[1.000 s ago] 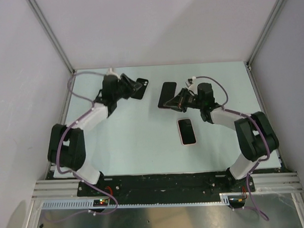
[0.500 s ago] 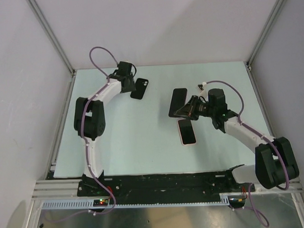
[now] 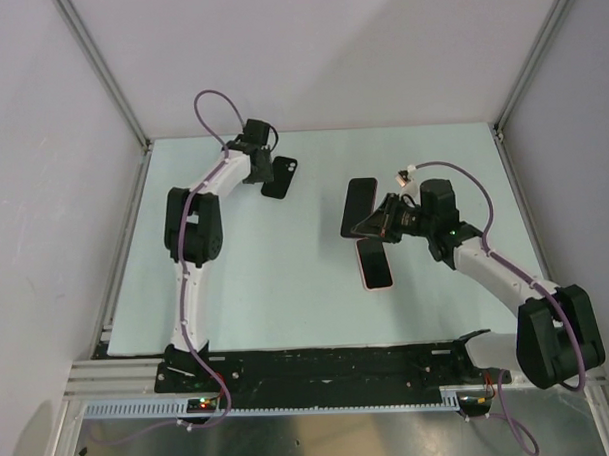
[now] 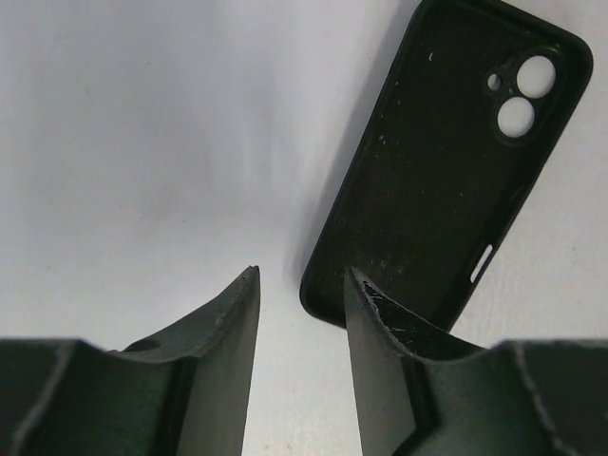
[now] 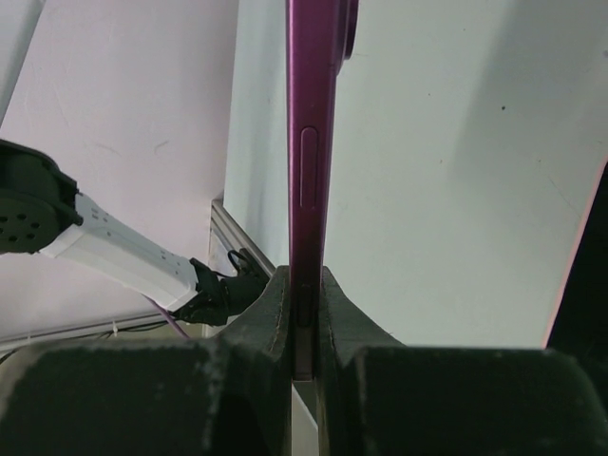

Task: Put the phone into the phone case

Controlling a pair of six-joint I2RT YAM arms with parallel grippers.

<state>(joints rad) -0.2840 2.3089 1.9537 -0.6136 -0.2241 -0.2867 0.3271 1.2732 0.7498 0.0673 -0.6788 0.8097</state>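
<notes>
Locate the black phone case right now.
In the top view, the black phone case lies flat toward the back of the table, left of centre, just beside the open left hand. It is well apart from the phone gripped by the right hand.

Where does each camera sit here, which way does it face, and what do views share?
Top external: above and behind the bases, looking down on the table; both arms, left hand and right hand show.
Left wrist: on the left arm, looking down past its open fingers at the black phone case.
Right wrist: on the right arm, looking along the edge-on magenta phone clamped in its fingers; left arm beyond.
Shared: top view also shows that phone case and phone.
</notes>
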